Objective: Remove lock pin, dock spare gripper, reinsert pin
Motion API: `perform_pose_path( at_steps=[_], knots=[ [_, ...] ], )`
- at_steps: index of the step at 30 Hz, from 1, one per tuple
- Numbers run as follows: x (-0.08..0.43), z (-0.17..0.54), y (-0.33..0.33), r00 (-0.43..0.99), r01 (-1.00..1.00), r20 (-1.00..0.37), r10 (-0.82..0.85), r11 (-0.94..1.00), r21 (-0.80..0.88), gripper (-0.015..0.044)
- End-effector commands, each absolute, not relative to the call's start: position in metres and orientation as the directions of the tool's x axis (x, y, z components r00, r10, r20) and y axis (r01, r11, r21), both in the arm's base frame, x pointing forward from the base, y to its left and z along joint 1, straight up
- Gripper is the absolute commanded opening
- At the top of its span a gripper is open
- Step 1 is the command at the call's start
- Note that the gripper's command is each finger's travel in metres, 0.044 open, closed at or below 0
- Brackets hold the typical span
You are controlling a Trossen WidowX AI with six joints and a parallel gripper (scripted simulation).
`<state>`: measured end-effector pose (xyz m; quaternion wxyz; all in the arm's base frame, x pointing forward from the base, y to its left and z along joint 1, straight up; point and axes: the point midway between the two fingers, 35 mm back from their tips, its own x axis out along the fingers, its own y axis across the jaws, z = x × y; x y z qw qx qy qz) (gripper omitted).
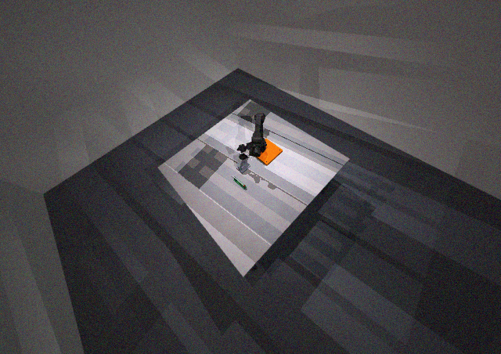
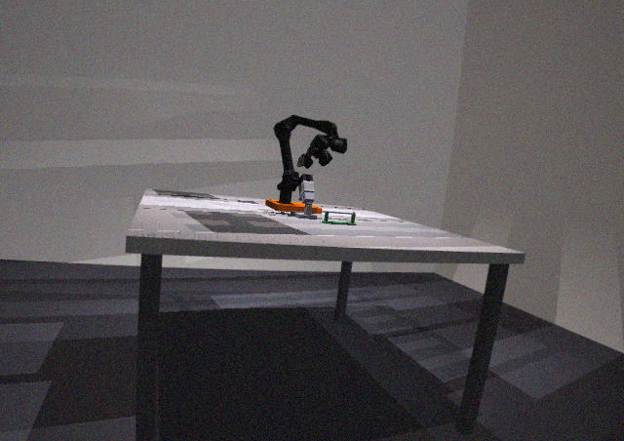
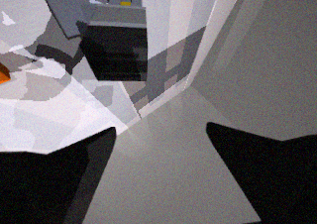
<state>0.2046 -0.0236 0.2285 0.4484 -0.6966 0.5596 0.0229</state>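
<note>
See gripper spread wide, gripping nothing, near spare gripper, upright at mount. Avoid early low swing: could clip spare gripper, tilting spigot and misaligning pin path.

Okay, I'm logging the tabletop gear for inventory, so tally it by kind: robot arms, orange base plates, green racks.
Robot arms: 1
Orange base plates: 1
Green racks: 1
Total: 3
</note>
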Motion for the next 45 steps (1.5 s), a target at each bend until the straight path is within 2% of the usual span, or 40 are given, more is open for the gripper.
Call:
perform_pose_path(
  at_steps=[1, 9, 17, 26, 32, 38, 45],
  knots=[
    [0.206, 0.228, -0.016, 0.390, -0.795, -0.540, -0.746, 0.022, -0.606, 0.0387],
    [0.209, 0.233, 0.082, 0.589, -0.742, -0.616, -0.523, -0.049, -0.669, 0.0180],
    [0.210, 0.233, 0.091, 0.589, -0.748, -0.628, -0.509, -0.047, -0.662, 0.0180],
    [0.267, 0.215, 0.087, 0.352, -0.888, -0.755, -0.553, 0.057, -0.456, 0.0180],
    [0.326, 0.196, 0.083, 0.161, -0.968, -0.874, -0.459, 0.097, -0.230, 0.0180],
    [0.389, 0.166, 0.058, 0.027, -0.994, -0.956, -0.294, 0.092, -0.057, 0.0180],
    [0.403, 0.158, 0.049, 0.006, -0.996, -0.969, -0.247, 0.084, -0.028, 0.0180]
  ],
)
